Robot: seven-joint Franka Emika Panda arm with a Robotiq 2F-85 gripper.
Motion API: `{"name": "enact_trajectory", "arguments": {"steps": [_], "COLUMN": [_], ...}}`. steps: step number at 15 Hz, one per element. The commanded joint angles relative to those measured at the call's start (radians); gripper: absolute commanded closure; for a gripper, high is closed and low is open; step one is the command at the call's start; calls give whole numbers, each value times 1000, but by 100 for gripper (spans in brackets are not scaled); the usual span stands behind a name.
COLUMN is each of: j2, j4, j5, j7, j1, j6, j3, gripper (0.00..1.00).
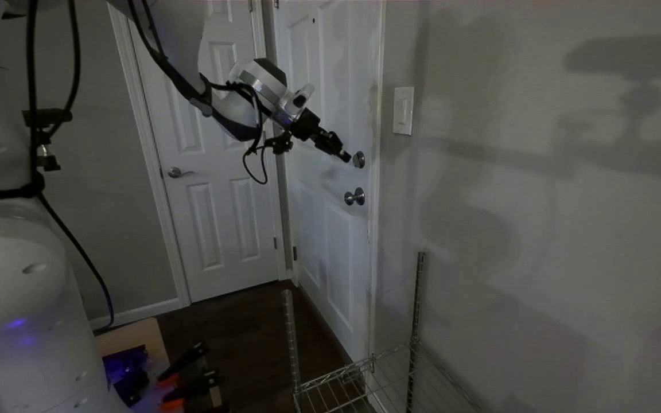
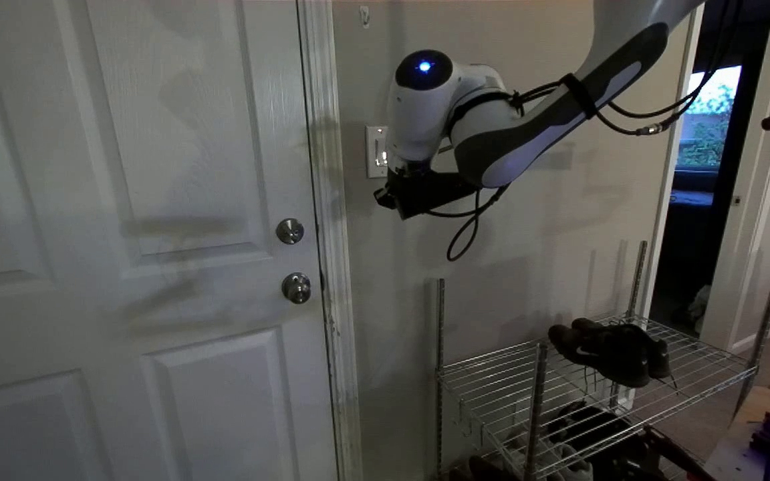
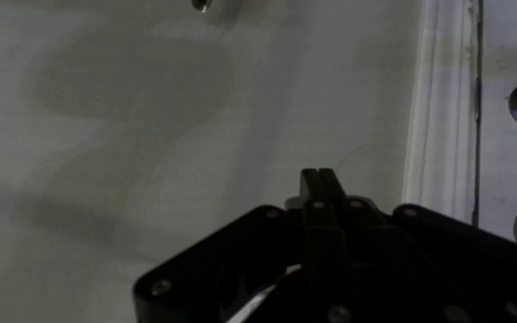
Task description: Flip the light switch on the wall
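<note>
The light switch (image 1: pixel 403 110) is a white upright plate on the light grey wall (image 1: pixel 548 241), just beside the door frame. In an exterior view the switch (image 2: pixel 375 152) is partly covered by the arm's wrist. The wall (image 3: pixel 186 179) fills most of the wrist view, where the switch does not show. My gripper (image 1: pixel 345 155) is in front of the door side of the wall and looks lower than the switch. In the wrist view the fingertips of the gripper (image 3: pixel 318 171) are together with nothing between them. I cannot tell the exact distance from fingertips to wall.
A white panelled door (image 2: pixel 178 167) with a deadbolt (image 2: pixel 289 231) and a round knob (image 2: pixel 296 288) is beside the switch. A wire shelf (image 2: pixel 492 374) with upright posts and black shoes (image 2: pixel 612 351) stands below against the wall. A loose cable (image 2: pixel 465 244) hangs from the wrist.
</note>
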Motion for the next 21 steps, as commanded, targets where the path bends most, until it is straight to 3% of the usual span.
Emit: {"name": "enact_trajectory", "arguments": {"steps": [1, 5, 9, 21], "j2": [35, 52, 63, 112], "j4": [55, 101, 134, 259], "j5": [-140, -280, -333, -313], "j7": [90, 179, 223, 201], "j1": [34, 61, 70, 43], "j6": [-108, -214, -289, -228], "j3": [4, 9, 12, -17], "gripper": [96, 96, 95, 96]}}
